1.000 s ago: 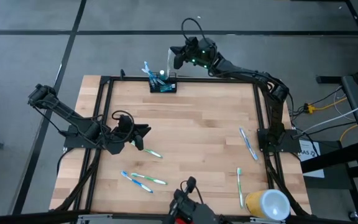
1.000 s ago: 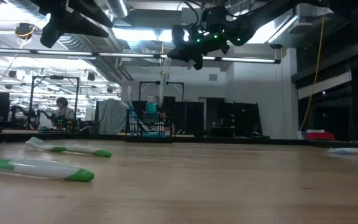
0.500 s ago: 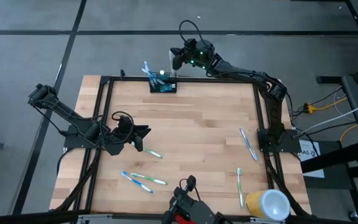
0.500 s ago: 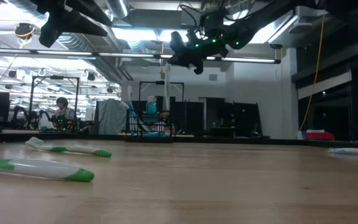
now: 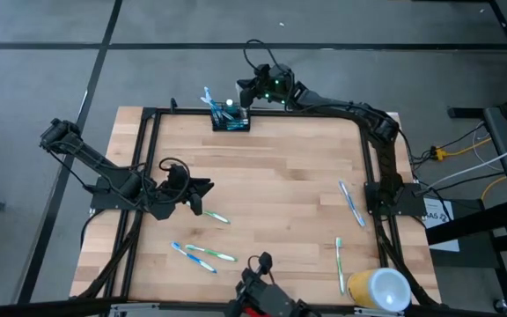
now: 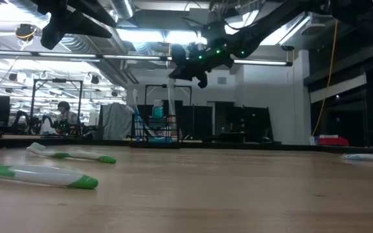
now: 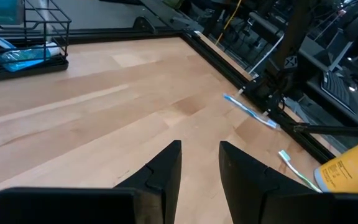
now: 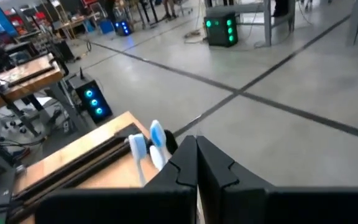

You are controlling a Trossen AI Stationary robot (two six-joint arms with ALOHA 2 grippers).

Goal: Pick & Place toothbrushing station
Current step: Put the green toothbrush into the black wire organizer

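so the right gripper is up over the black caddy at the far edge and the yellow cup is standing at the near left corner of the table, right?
Not quite. The right gripper is indeed above the black caddy at the far edge, but the yellow cup is at the near right corner, not the left. The high view shows it, standing as far as that view tells.

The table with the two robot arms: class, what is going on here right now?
The right gripper, shut, hangs over the small black wire-mesh caddy at the far edge of the wooden table, with a white toothbrush dangling under it above the caddy. The left gripper waits over the table's left side. More toothbrushes lie loose on the wood, near a yellow-and-white cup.
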